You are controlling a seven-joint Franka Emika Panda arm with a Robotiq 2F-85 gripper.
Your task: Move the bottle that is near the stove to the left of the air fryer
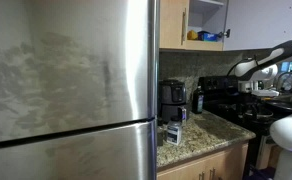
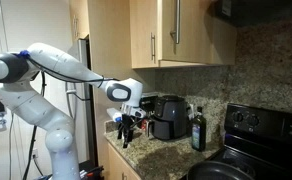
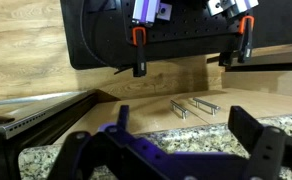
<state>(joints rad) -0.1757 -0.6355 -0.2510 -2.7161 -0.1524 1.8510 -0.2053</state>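
The bottle (image 2: 197,128) stood upright on the stone tabletop (image 2: 171,152). It was between the air fryer (image 2: 168,116) and the stove (image 2: 254,128). It was just to the right of the air fryer and near the left edge of the stove. Nothing was touching it.

The pincer (image 2: 129,127) hung over the left end of the tabletop. It was to the left of the air fryer and well apart from the bottle. It pointed down, well above the stone. The white arm (image 2: 56,65) reached out to it from the far left.

In the wrist view the two dark fingers (image 3: 121,128) were spread wide with nothing between them, so the pincer was released. Past the fingers there was a wooden door with two metal handles (image 3: 196,106).

In an exterior view a small blue-and-white container (image 1: 173,132) stood on the tabletop in front of the air fryer. A big shiny fridge (image 1: 66,80) filled the left side of that view. Wooden cupboards (image 2: 176,35) hung on the wall above the air fryer and the bottle.
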